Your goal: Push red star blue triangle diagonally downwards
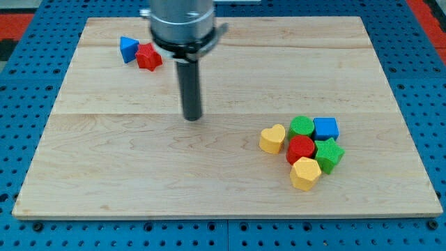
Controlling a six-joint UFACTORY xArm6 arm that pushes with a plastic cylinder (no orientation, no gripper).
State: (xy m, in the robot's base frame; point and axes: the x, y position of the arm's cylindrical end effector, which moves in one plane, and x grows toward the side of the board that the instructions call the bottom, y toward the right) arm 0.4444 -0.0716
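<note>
A red star (148, 57) sits near the view's top left of the wooden board (104, 160), touching a blue triangle (128, 49) on its left. My tip (191, 117) rests on the board below and to the right of the pair, well apart from both. The rod rises to the arm's grey end at the view's top.
A cluster lies at the view's lower right: a yellow heart (272, 139), a green round block (302, 126), a blue cube (325, 128), a red round block (301, 148), a green star (328, 154) and a yellow hexagon (305, 173).
</note>
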